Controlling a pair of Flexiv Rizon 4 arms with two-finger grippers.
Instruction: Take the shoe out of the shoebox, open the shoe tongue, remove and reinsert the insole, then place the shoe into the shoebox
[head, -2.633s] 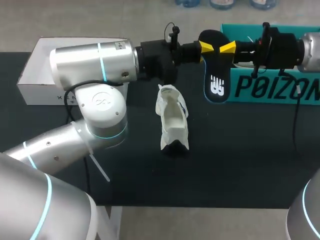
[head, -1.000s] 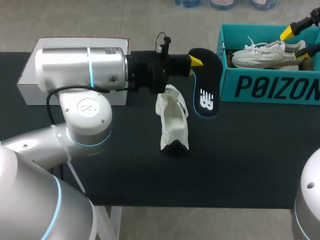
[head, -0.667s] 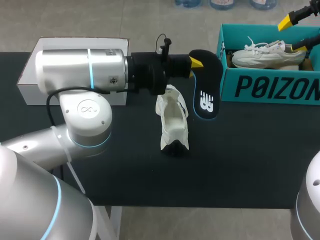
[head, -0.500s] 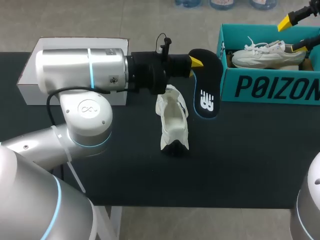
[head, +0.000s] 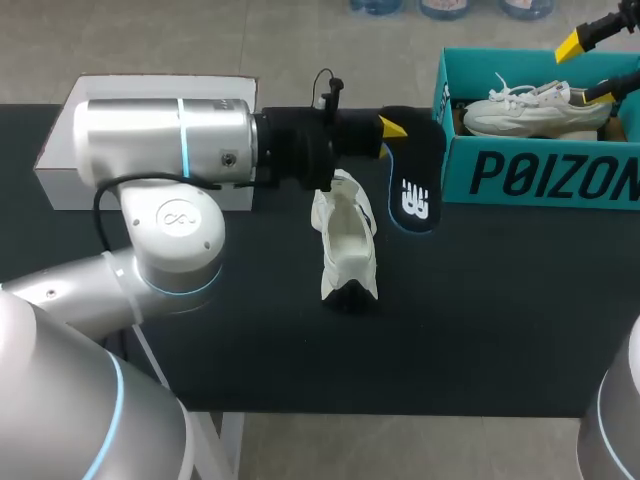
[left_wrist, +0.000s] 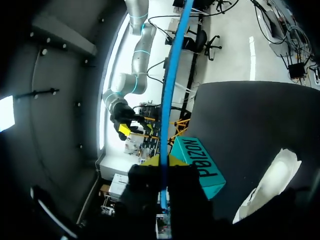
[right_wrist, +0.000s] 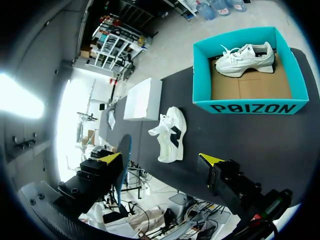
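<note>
My left gripper (head: 392, 128) is shut on the top end of a black insole (head: 412, 190) with a blue rim, which hangs above the table beside the teal shoebox (head: 540, 182). In the left wrist view the insole (left_wrist: 170, 95) runs edge-on between the yellow tips of the left gripper (left_wrist: 163, 161). A white shoe (head: 346, 238) lies on the dark table just under the left gripper. My right gripper (head: 597, 66) hangs open over the shoebox's far right corner, holding nothing. From the right wrist view, the right gripper (right_wrist: 160, 158) looks down on the shoe (right_wrist: 168, 134) and shoebox (right_wrist: 250, 107).
A second white shoe (head: 535, 105) rests inside the shoebox. A white box (head: 60, 150) stands at the table's back left, behind my left arm. The front of the table is bare black surface.
The right gripper has moved level and away over the box. The left gripper has shifted slightly and the insole hangs a touch lower and more tilted.
</note>
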